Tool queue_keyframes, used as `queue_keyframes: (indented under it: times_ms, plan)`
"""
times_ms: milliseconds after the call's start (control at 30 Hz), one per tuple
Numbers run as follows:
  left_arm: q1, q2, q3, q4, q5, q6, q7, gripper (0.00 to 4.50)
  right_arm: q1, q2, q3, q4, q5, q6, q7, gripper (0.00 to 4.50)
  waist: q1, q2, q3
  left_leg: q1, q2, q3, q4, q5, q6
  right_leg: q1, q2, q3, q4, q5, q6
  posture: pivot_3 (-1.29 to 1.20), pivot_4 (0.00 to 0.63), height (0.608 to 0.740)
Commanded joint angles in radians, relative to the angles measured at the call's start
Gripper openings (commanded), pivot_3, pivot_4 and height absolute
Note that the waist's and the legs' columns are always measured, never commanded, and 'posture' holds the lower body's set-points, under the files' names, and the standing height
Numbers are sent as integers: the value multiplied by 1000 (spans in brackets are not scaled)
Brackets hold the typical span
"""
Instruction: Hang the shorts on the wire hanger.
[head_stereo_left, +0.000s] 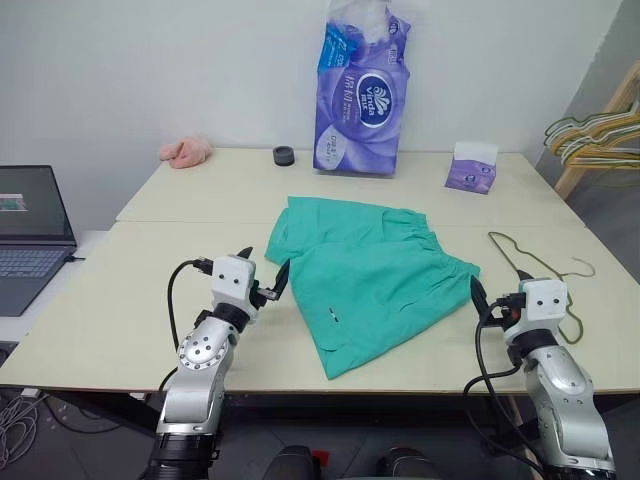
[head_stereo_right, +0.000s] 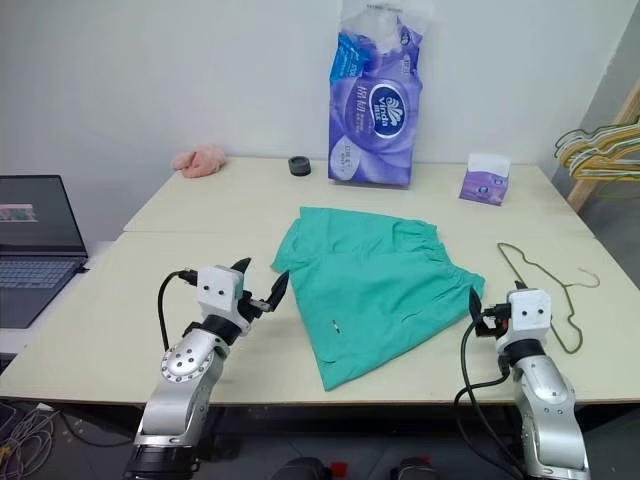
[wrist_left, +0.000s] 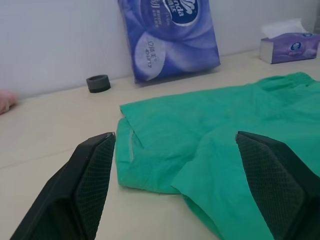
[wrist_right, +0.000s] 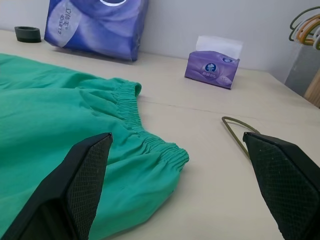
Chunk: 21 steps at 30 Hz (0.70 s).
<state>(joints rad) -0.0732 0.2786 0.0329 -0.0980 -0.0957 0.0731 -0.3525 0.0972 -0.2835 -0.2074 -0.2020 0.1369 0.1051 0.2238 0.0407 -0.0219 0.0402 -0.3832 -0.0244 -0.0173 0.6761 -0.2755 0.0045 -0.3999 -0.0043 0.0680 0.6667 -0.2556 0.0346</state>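
The teal-green shorts (head_stereo_left: 370, 275) lie flat in the middle of the table, with the gathered waistband toward the right. To their right the thin olive-grey wire hanger (head_stereo_left: 492, 237) lies flat on the table, its hook pointing right. My left gripper (head_stereo_left: 265, 268) is open and hovers level at the shorts' left edge, holding nothing. In the left wrist view the folded left hem (wrist_left: 150, 165) lies just ahead between the fingers. My right gripper (wrist_right: 176, 137) is open too, level at the near right corner of the waistband (wrist_right: 160, 150), with the hanger's end (wrist_right: 234, 124) just beyond.
A purple pack of tissue rolls (head_stereo_left: 362, 95) stands at the back, with a black tape ring (head_stereo_left: 284, 156) and a pink fluffy cloth (head_stereo_left: 187, 151) to its left and a tissue box (head_stereo_left: 471, 167) to its right. A laptop (head_stereo_left: 30, 230) sits off the left edge. Yellow-green hangers (head_stereo_left: 600, 135) hang at far right.
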Motion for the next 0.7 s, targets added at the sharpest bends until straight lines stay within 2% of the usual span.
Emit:
queue_keyframes:
  times_ms: [33, 67, 133, 233, 400, 467, 567, 700]
  plan:
    - [-4, 53, -58, -41, 6, -6, -97, 4480, -19, -37, 0, -69, 20, 11, 43, 4500, -4, 2, 2, 1, 0, 0, 0, 0, 0, 2, 0, 0, -1, 0, 0, 37, 28, 740]
    - [-6, 62, -70, -47, 1, 0, -115, 4480, -19, -46, 4, -78, 29, 20, 59, 4500, -6, 3, 2, 2, 0, -1, 0, 0, 0, 4, 0, -1, -2, 0, 0, 37, 28, 740]
    - [-4, 111, -145, -105, -72, 67, -269, 4480, 3, -100, 42, -142, 64, 52, 160, 4500, -12, 4, 3, 3, 0, -2, -1, 0, 0, 5, 0, -2, -3, -1, 0, 37, 28, 740]
    - [-1, 247, -271, -207, -141, 192, -512, 4480, 68, -241, 111, -308, 169, 160, 361, 4500, -22, 6, 4, 3, 0, -2, -1, -1, 1, 6, 0, -2, -3, -4, 2, -1, 32, 740]
    - [-41, 378, -385, -251, -141, 301, -672, 4480, 138, -414, 140, -443, 229, 255, 504, 4500, -43, 7, 6, 10, 2, -3, -1, -4, 3, 12, -1, -3, -4, -10, 0, -29, 36, 740]
    - [-76, 356, -407, -213, -98, 297, -638, 4480, 151, -449, 145, -470, 228, 266, 524, 4500, -43, 7, 7, 10, 2, -3, -2, -5, 3, 12, -1, -3, -4, -13, -4, -42, 37, 740]
    - [-121, 306, -420, -155, -64, 307, -592, 4480, 160, -452, 147, -495, 224, 278, 515, 4500, -43, 5, 9, 10, 2, -3, -1, -5, 3, 13, -1, -3, -4, -13, -2, -56, 40, 740]
    - [-141, 289, -460, -115, -9, 308, -586, 4480, 189, -446, 150, -508, 200, 258, 513, 4500, -50, 5, 9, 10, 2, -3, -1, -5, 3, 13, 0, -3, -4, -10, 3, -72, 43, 740]
